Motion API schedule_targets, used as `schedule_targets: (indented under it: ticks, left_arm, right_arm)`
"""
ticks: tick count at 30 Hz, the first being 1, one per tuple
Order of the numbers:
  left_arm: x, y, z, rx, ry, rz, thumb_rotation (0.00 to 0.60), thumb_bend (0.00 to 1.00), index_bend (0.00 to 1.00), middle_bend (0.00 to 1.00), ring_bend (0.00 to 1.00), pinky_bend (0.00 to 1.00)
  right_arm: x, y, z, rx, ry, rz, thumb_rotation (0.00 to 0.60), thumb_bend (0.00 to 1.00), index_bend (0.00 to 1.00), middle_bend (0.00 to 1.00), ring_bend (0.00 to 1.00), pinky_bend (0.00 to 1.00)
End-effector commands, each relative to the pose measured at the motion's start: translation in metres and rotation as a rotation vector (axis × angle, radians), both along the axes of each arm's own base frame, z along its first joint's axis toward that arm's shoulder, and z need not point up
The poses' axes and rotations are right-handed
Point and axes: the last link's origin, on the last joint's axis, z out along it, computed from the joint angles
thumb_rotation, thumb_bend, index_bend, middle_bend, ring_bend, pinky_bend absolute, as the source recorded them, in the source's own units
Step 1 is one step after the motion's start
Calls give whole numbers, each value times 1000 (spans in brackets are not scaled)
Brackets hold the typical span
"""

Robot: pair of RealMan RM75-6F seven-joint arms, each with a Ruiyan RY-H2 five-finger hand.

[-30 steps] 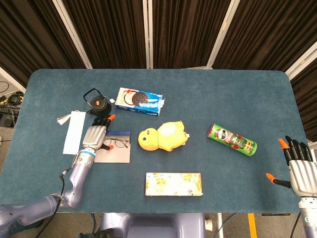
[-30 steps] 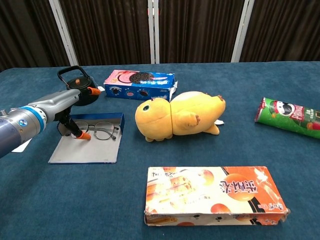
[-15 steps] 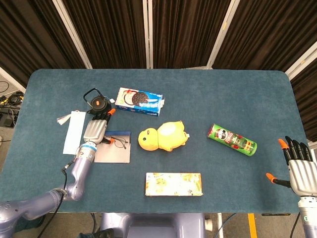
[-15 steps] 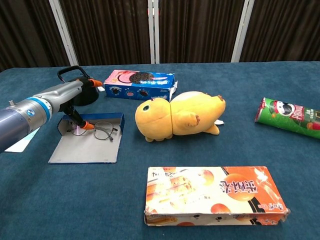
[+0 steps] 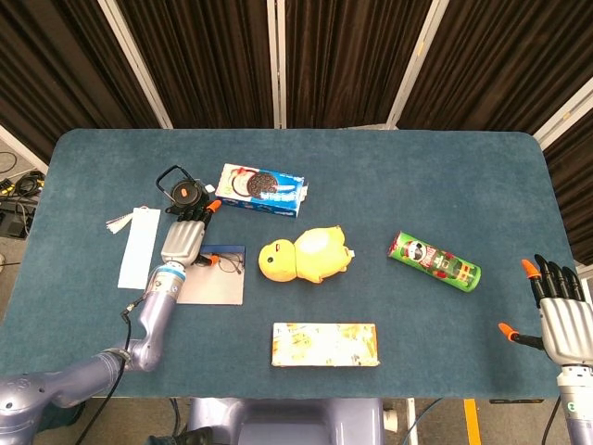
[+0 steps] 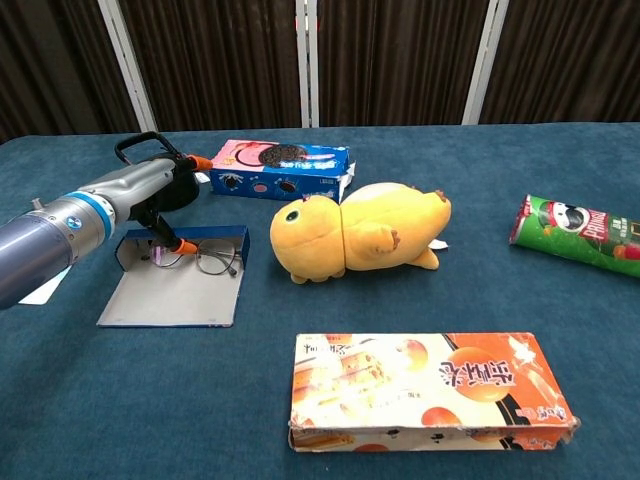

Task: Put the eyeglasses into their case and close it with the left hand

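The eyeglasses (image 5: 228, 265) (image 6: 212, 258) lie on the open blue-and-grey case (image 5: 213, 286) (image 6: 165, 297), near its raised far wall. My left hand (image 5: 182, 240) (image 6: 152, 198) hovers over the case's far left corner. Its fingers stretch toward the teapot, and its orange thumb tip (image 6: 186, 247) touches the left lens, partly hiding it. No finger closes around the frame. My right hand (image 5: 561, 318) stays at the table's near right edge with fingers spread and nothing in it; the chest view does not show it.
A black teapot (image 5: 181, 192) (image 6: 158, 167) stands just behind my left hand. An Oreo box (image 5: 260, 188), a yellow plush duck (image 6: 355, 231), a green chip can (image 5: 434, 260), an orange snack box (image 6: 430, 389) and a white paper strip (image 5: 139, 247) lie around.
My left hand has moved toward the far side of the case and a little to the right. The eyeglasses have slid with it toward the case's far wall. The right hand has not moved.
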Motion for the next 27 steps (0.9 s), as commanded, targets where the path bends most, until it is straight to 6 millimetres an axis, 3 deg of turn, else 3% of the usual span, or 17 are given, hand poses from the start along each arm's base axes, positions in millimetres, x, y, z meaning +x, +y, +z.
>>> schedule_targets:
  ticks: [1, 17, 27]
  left_arm:
    - [-1, -2, 1, -2, -1, 0, 600, 188, 0, 0, 0, 0]
    - [14, -34, 1, -92, 67, -31, 600, 188, 0, 0, 0, 0]
    - [12, -25, 2, -56, 69, -20, 600, 190, 0, 0, 0, 0]
  right_arm:
    - [0, 0, 0, 1, 0, 0, 600, 0, 25, 0, 0, 0]
    - [1, 1, 1, -1, -10, 7, 600, 0, 25, 0, 0, 0]
    - [1, 1, 2, 0, -13, 6, 600, 0, 25, 0, 0, 0]
